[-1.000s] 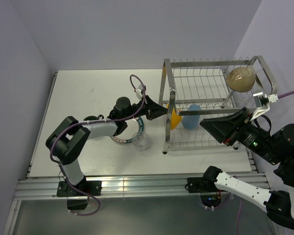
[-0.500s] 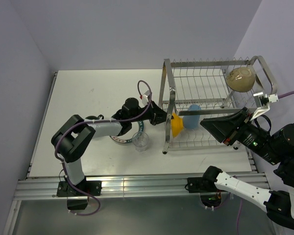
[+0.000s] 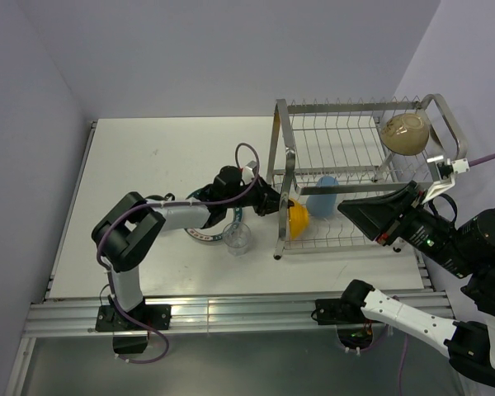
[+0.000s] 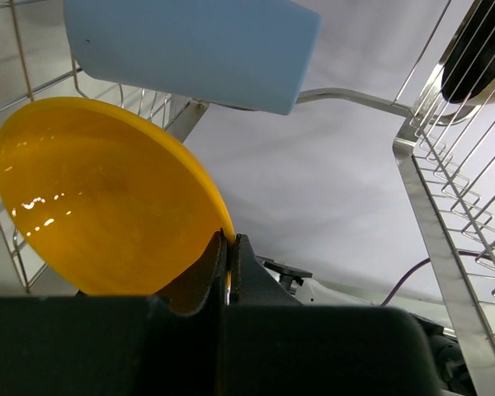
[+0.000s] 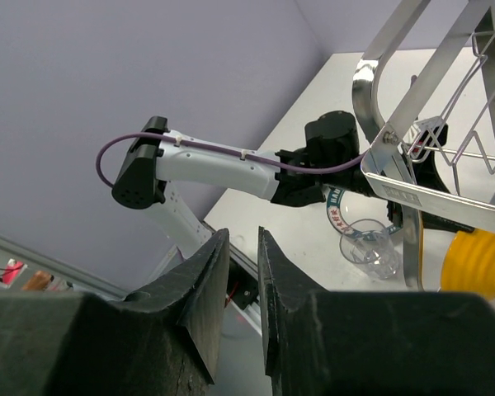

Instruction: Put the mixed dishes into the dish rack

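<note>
My left gripper is shut on the rim of the small orange bowl and holds it on edge at the left end of the dish rack's lower tier. In the left wrist view the fingertips pinch the bowl below the light blue tumbler, which lies in the lower tier. The beige bowl rests on the upper tier. The clear glass and the white plate stand on the table under my left arm. My right gripper is narrowly open and empty, raised in front of the rack. I cannot make out the dark mug.
The rack's steel frame post and wire tiers close in around the left gripper. The white table stretches left of the rack. A purple cable loops above the left wrist. The metal rail marks the near edge.
My left gripper has moved right with the orange bowl, carrying it past the rack's left post and lower into the bottom tier. The right arm has not moved.
</note>
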